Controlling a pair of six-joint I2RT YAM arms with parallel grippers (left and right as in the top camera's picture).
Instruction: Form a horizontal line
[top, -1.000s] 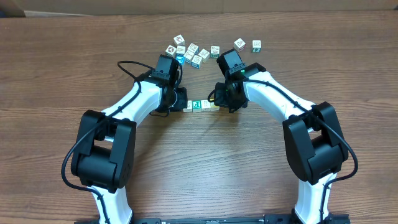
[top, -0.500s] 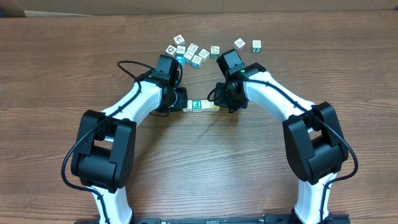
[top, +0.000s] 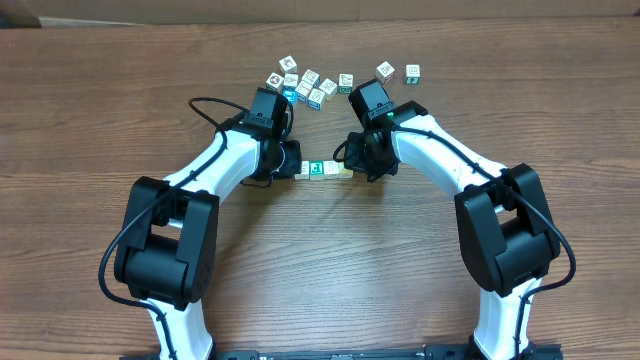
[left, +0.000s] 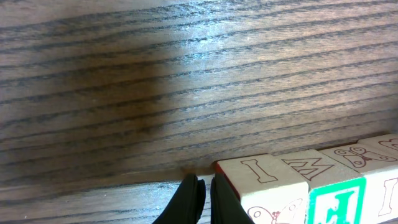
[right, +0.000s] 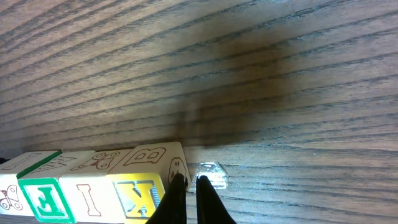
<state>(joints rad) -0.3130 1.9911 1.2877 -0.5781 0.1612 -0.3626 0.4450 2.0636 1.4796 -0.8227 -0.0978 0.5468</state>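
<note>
Nothing has really moved since a second ago: same arm poses, same blocks, maybe the tiniest slackening of the left pincer (left: 200, 194). It and the right pincer (right: 188, 186) are both pinched shut on nothing, working as pushers. The row of four alphabet blocks (top: 323, 169) sits squeezed between them, white end block right against the left tips, yellow end block against the right tips. My worry: if either keeps pressing inward the row could buckle and pop a middle block out, or a fingertip could drag its end block crooked when it backs off. The loose blocks (top: 305, 85) lie well beyond both pincers.
</note>
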